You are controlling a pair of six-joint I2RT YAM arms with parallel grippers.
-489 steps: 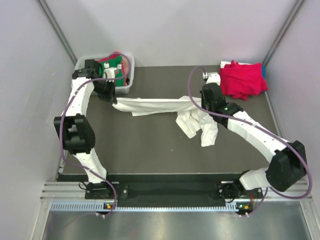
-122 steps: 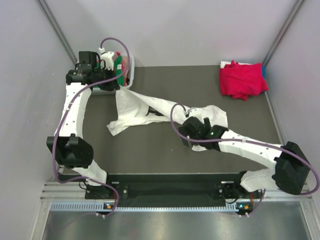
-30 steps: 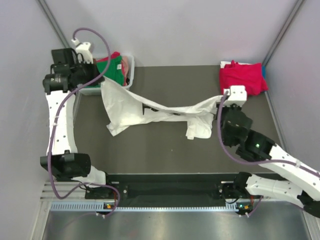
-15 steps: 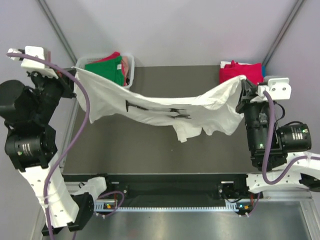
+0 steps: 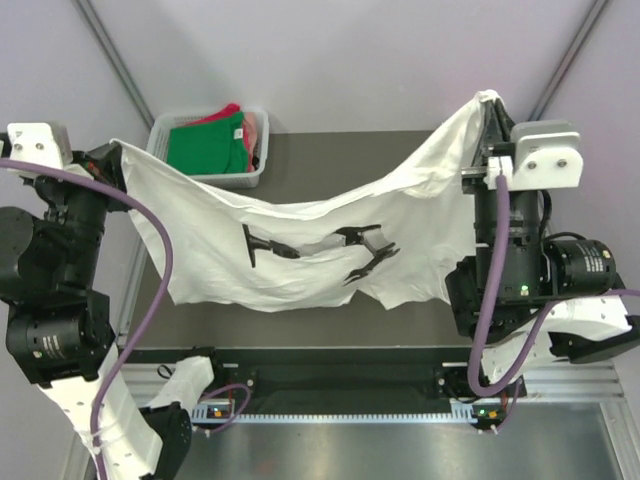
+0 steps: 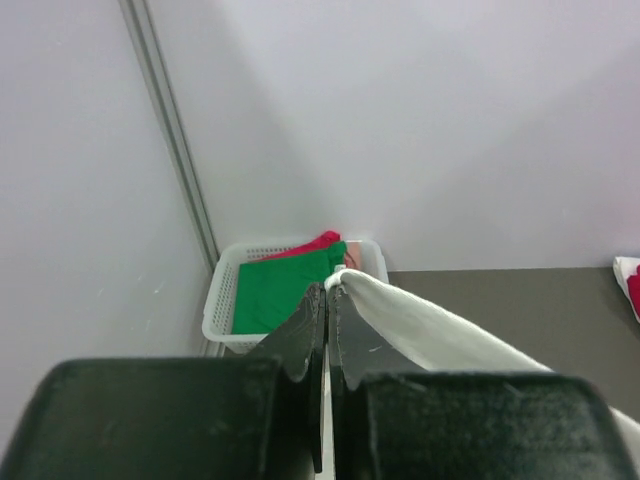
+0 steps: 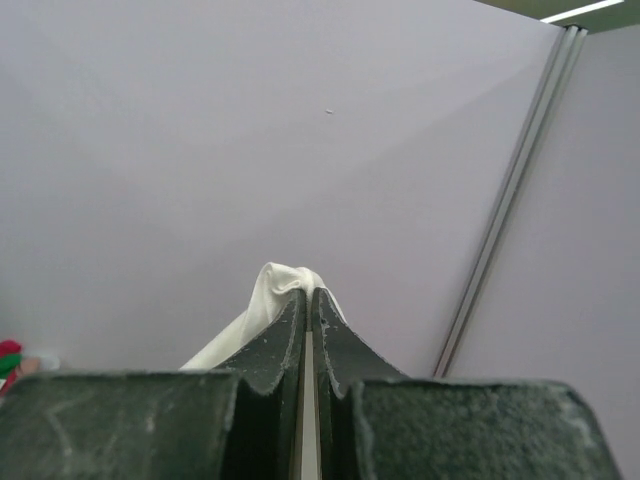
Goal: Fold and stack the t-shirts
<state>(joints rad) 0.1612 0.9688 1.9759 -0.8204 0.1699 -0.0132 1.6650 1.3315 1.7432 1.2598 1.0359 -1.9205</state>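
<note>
Both arms have climbed higher than half a second ago, so the white t-shirt (image 5: 300, 215) hangs more fully spread between them, and it now covers the far right corner where a red pile showed earlier. From above, the left gripper (image 5: 112, 158) pinches one upper corner and the right gripper (image 5: 488, 106) the other. The thin, soft cloth sags in the middle over the dark matte table (image 5: 330, 160); whether its lower edge touches the table cannot be told. Its front bears black angular marks with no readable letters. A white slatted plastic basket (image 5: 255, 178) at the far left corner holds a folded green t-shirt (image 5: 205, 145) with a red t-shirt (image 5: 228, 110) behind it. The left wrist view shows both black, ridged fingers pressed together on a bunched white edge, with the basket below by the pale wall. The right wrist view shows that pair closed tight on a small rounded tuft of white cloth against the lilac wall.
</note>
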